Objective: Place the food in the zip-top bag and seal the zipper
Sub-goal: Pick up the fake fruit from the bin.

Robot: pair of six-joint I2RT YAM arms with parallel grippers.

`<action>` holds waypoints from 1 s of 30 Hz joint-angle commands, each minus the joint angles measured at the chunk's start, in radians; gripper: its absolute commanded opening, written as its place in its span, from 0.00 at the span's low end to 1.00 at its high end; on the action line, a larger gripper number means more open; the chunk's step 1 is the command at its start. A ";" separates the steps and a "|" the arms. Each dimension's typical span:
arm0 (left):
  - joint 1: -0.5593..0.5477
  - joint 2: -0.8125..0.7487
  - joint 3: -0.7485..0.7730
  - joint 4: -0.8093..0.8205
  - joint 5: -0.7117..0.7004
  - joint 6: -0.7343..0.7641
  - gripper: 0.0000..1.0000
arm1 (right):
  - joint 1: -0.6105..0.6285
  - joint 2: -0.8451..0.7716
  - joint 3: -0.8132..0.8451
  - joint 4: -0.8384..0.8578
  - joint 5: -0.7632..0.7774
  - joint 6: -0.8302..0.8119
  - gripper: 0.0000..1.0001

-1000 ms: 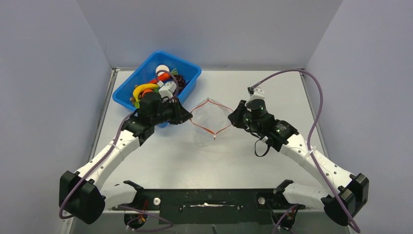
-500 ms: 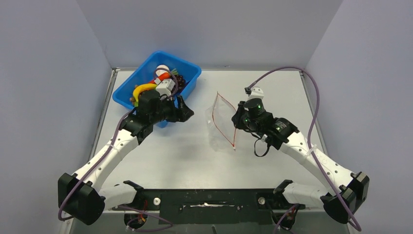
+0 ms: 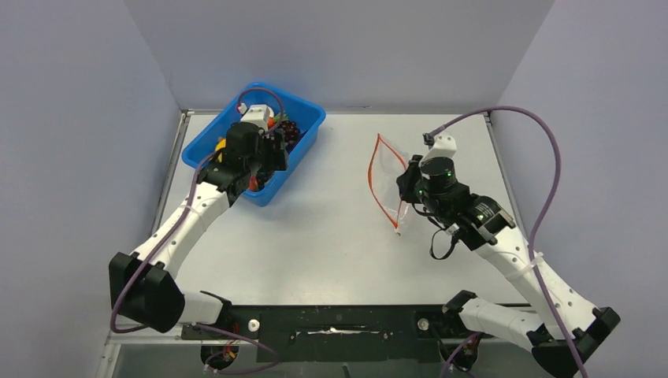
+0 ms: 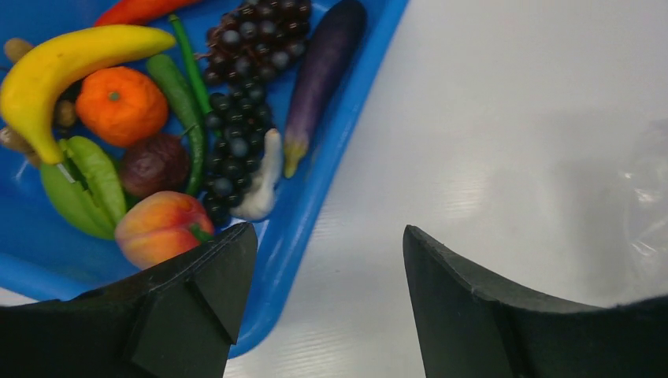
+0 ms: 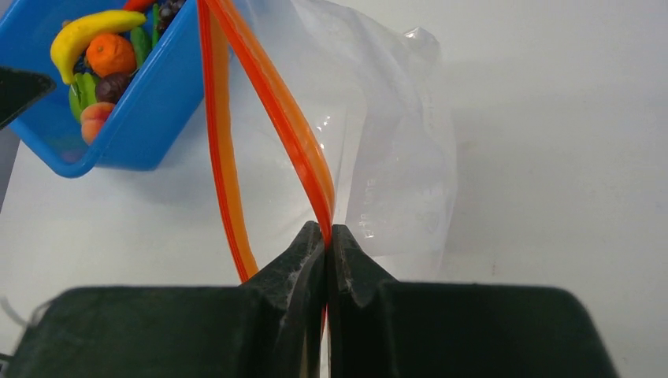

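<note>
The food lies in the blue bin (image 3: pixel 309 120): a yellow banana (image 4: pixel 71 55), an orange ball (image 4: pixel 122 105), dark grapes (image 4: pixel 236 102), a green piece (image 4: pixel 83 185), a carrot (image 4: pixel 134 9) and a peach (image 4: pixel 161 228). My left gripper (image 4: pixel 327 236) hangs open and empty over the bin's near right rim; the top view places it (image 3: pixel 264 153) above the bin. My right gripper (image 5: pixel 327 232) is shut on the zipper (image 5: pixel 276 102) of the clear zip-top bag (image 5: pixel 394 142). The bag (image 3: pixel 388 169) hangs from it at centre right, its mouth an open pointed oval.
A purple eggplant (image 4: pixel 323 71) and a white garlic piece (image 4: pixel 260 185) also lie in the bin. The bin sits at the table's back left corner. Grey walls close in the table (image 3: pixel 315 236) on three sides.
My left gripper let go of the bag's mouth, opened and swung back over the bin. My right gripper carried the bag to the right, and its mouth narrowed.
</note>
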 commanded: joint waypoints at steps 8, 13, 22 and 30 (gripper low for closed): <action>0.222 0.152 0.057 0.047 -0.079 0.083 0.67 | 0.058 0.336 -0.119 0.437 -0.338 0.087 0.00; 0.281 0.257 0.108 0.050 -0.073 0.118 0.68 | 0.063 0.349 -0.128 0.529 -0.409 0.130 0.00; 0.316 0.450 0.238 0.038 -0.138 0.163 0.70 | 0.067 0.335 -0.140 0.548 -0.443 0.152 0.00; 0.327 0.586 0.326 0.048 -0.127 0.182 0.71 | 0.067 0.256 -0.204 0.565 -0.395 0.177 0.00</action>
